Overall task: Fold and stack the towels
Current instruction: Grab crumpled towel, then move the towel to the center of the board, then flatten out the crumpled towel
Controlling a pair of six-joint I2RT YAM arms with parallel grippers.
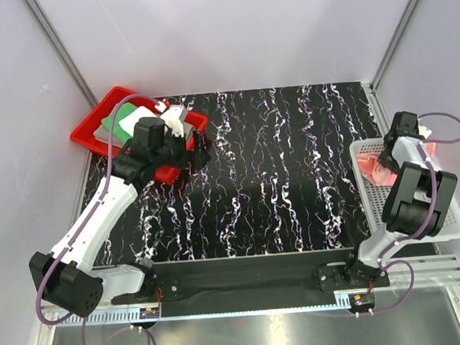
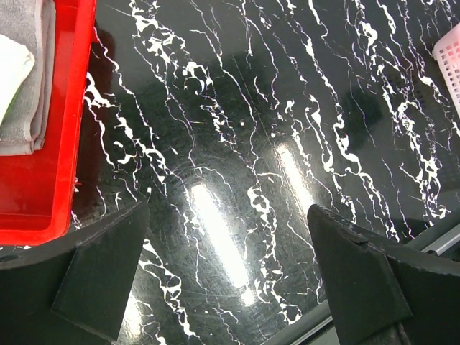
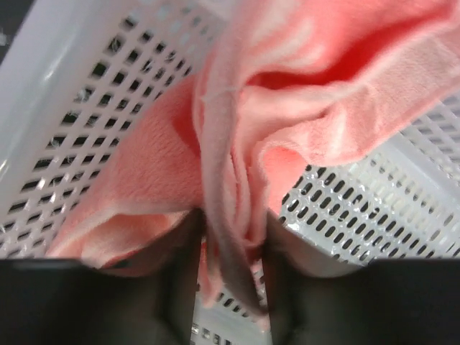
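Observation:
The grey towel (image 1: 107, 132), the bright green towel (image 1: 120, 122) and the white towel (image 1: 134, 116) lie stacked in the red tray (image 1: 87, 136) at the far left. The grey towel (image 2: 29, 79) and white towel (image 2: 11, 68) also show in the left wrist view. The salmon-pink towel (image 1: 372, 166) lies crumpled in the white mesh basket (image 1: 367, 190) at the right. My right gripper (image 3: 230, 237) is closing on a fold of the pink towel (image 3: 302, 86) inside the basket. My left gripper (image 2: 226, 266) is open and empty over the black table beside the tray's near edge.
The black marbled table (image 1: 277, 169) spans the middle between tray and basket. The red tray's rim (image 2: 68, 136) lies just left of my left gripper. A basket corner (image 2: 449, 61) shows at the far right of the left wrist view. Grey walls enclose the table.

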